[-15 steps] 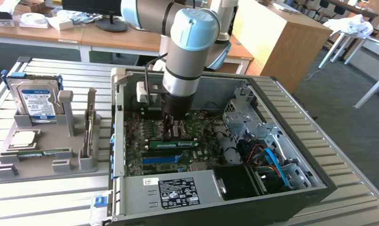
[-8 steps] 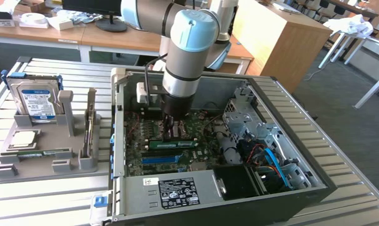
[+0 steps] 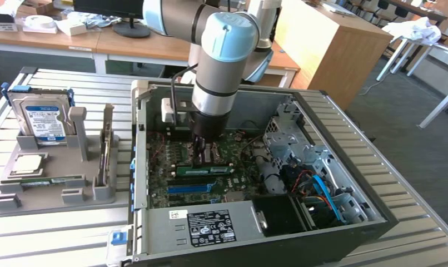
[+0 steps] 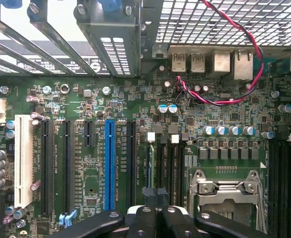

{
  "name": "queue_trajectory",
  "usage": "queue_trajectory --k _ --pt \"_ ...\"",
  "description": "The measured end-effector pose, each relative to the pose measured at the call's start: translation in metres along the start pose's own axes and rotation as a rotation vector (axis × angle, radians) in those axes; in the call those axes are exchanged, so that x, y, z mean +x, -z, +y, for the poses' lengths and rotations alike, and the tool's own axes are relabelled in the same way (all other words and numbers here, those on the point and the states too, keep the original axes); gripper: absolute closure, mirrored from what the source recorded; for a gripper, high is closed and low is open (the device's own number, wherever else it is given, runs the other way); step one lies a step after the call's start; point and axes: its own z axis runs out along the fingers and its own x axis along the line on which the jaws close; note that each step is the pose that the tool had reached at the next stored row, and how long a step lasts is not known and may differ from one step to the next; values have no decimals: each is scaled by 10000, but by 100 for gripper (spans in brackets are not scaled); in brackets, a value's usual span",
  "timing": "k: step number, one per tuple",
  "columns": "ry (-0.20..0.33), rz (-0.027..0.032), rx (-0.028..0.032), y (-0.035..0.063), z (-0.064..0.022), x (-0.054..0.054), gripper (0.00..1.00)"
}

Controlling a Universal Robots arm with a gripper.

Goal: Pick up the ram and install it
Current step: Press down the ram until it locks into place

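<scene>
While pincer clamps shut, ram stands directly beneath, in motherboard slot.

Your gripper hides the near end of the ram standing on edge; its sticker is too small for you to tell.

An open computer case is seen mid-frame, its motherboard exposed — a blue slot at lower centre. At left, a grey holder tray is set, a hard drive standing upright in it.
</scene>
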Motion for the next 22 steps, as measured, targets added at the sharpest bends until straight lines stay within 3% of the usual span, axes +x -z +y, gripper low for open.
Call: queue_trajectory --k 22 --pt "0 -13 8 -40 0 3 90"
